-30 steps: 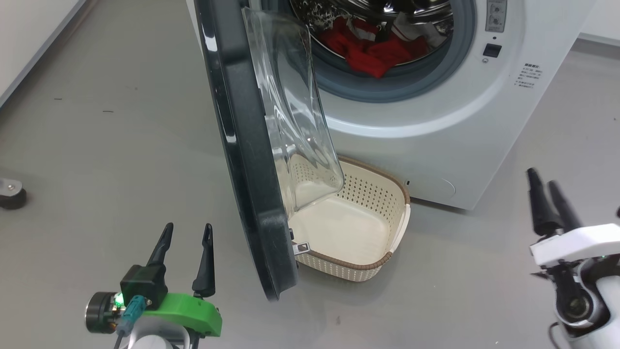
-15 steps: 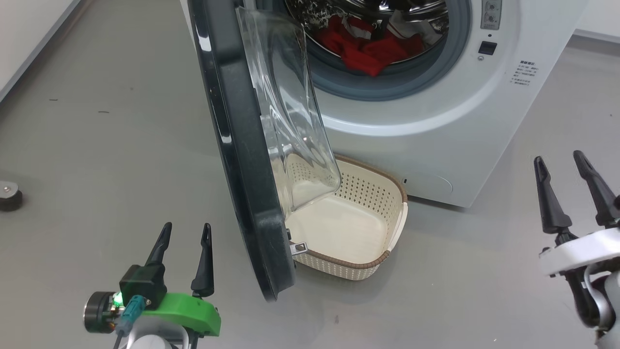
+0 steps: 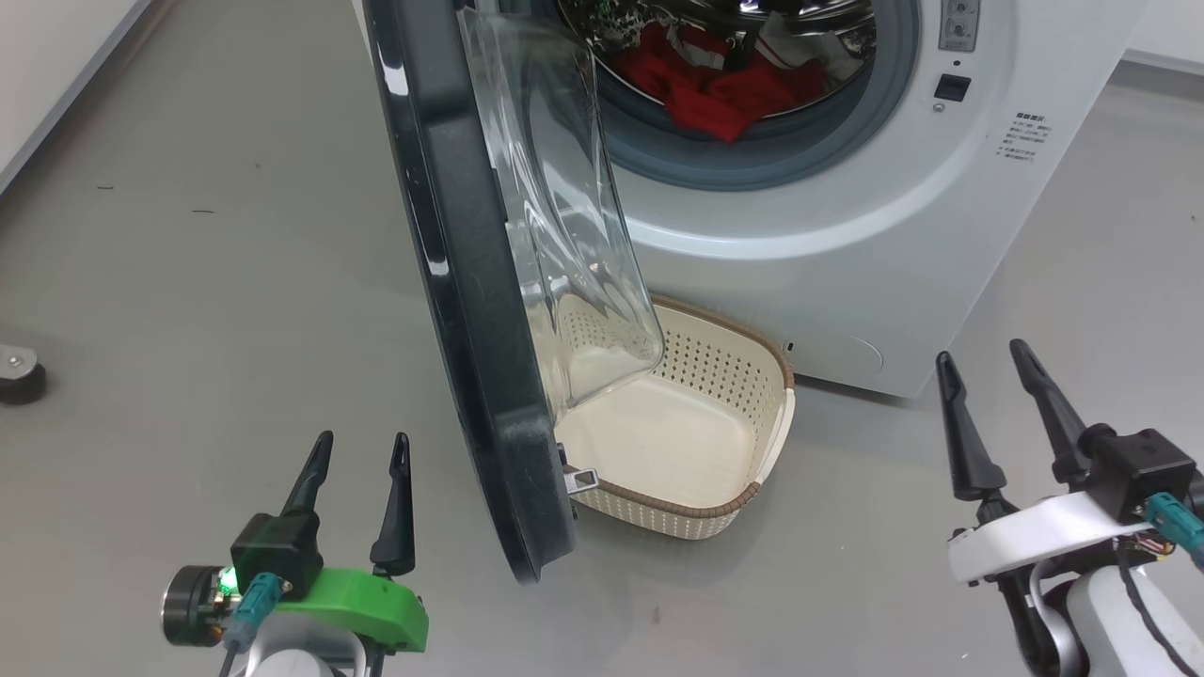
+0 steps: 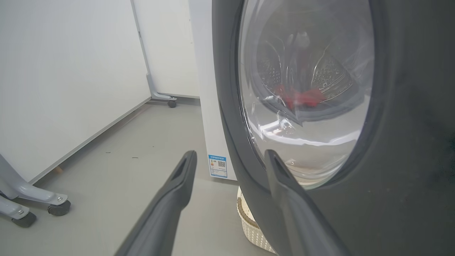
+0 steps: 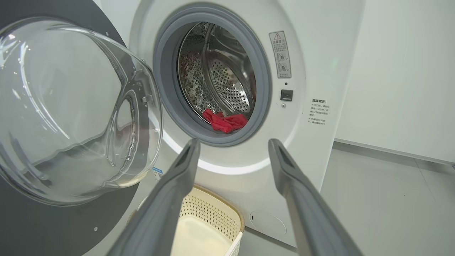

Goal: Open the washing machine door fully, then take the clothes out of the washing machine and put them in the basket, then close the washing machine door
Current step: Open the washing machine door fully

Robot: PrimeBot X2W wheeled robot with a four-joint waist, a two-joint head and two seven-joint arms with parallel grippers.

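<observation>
Both grippers gape empty: left gripper [image 3: 364, 440] at 7 o'clock, right gripper [image 3: 981, 354] at 4, each aimed toward 12. Door [image 3: 470, 282] stands edge-on, running 12 to 6, its glass bulging toward 3 over the basket [image 3: 724, 508]. Clothes [image 3: 715, 89] lie in the washer [image 3: 847, 263] drum at 12. Left wrist view adds a blue label [image 4: 217, 166].

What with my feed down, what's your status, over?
Left gripper open, empty, beside door, outer face. Right gripper open, empty, facing washing machine. Clothes inside it; basket empty. Door's glass overhangs basket.
</observation>
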